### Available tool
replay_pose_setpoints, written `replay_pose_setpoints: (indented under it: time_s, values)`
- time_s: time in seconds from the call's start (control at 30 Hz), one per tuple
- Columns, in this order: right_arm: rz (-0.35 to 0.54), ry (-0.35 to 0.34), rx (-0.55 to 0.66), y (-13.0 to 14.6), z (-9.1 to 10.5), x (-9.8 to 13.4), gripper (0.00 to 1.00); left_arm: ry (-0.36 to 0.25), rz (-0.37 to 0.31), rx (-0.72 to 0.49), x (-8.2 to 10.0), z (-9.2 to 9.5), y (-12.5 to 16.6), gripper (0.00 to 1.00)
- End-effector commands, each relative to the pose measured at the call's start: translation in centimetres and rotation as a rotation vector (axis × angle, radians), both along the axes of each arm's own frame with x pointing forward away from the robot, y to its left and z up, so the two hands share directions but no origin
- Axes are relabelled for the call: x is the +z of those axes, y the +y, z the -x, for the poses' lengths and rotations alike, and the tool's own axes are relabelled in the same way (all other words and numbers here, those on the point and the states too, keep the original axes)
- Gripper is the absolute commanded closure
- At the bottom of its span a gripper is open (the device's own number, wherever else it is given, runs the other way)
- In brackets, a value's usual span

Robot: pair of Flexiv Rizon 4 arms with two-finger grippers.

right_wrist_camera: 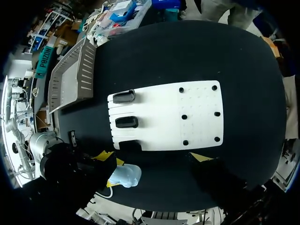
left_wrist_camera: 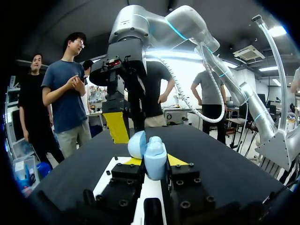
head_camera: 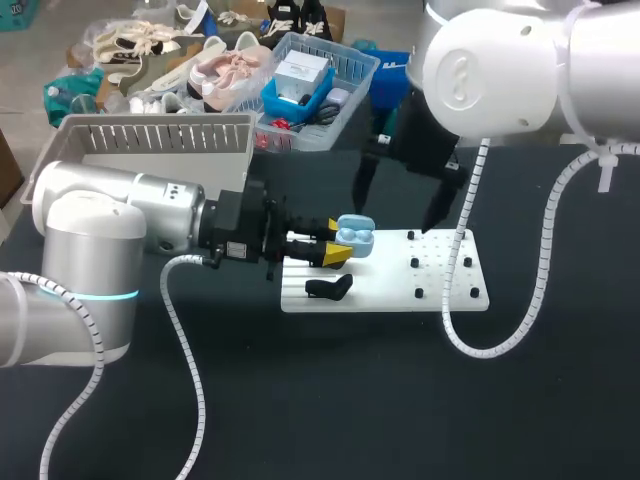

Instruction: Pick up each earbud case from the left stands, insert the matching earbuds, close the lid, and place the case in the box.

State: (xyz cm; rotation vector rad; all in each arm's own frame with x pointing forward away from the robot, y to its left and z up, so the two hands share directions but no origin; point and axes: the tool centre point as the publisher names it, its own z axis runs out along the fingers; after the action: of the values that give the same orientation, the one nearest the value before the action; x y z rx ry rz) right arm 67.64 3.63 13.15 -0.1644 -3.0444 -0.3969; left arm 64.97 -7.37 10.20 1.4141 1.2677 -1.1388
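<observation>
Earbud case [head_camera: 357,236] in left tool [head_camera: 338,241], near the board's [head_camera: 400,285] left end; box [head_camera: 160,145] behind, further left.

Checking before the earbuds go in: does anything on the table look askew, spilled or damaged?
Nothing stands out. The light blue earbud case, lid open, is clamped between the fingers of the left gripper above the flat white board, which lies flat.

Lt-blue earbud case [head_camera: 355,236], lid open, is clamped betw. the yellow tips of the left gripper [head_camera: 338,241], just above the left part of the white board [head_camera: 380,300]. Three black stands [right_wrist_camera: 127,122] sit side by side at the board's left end, all bare. Small black pegs [head_camera: 415,263] dot its rt half, well apart from the case. Pale slatted box [head_camera: 165,140] rests on the worktop [head_camera: 300,400] behind the board, to its left.
</observation>
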Motion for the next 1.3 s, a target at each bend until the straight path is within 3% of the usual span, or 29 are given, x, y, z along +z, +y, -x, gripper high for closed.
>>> replay_pose_setpoints:
  time_s: [0.03,0.37,0.73,1.03,1.3]
  values:
    - [0.007,0.007,0.009,0.0,0.7,0.6,0.00,-0.002,0.001,0.004,0.0,0.1,0.0,1.00]
    - [0.021,-0.009,0.015,-0.1,1.9,1.4,0.00,-0.002,0.001,0.004,0.0,0.1,0.0,1.00]
    - [-0.064,-0.211,-0.128,-3.9,1.4,2.6,0.00,-0.002,0.001,0.004,0.0,0.1,0.0,1.00]
    - [-0.095,-0.235,-0.111,-5.2,1.6,1.8,0.00,-0.042,0.018,0.109,4.1,-2.0,4.3,1.00]
    - [-0.095,-0.235,-0.111,-5.2,1.6,1.8,0.00,-0.055,-0.014,0.218,5.8,-3.4,7.7,1.00]
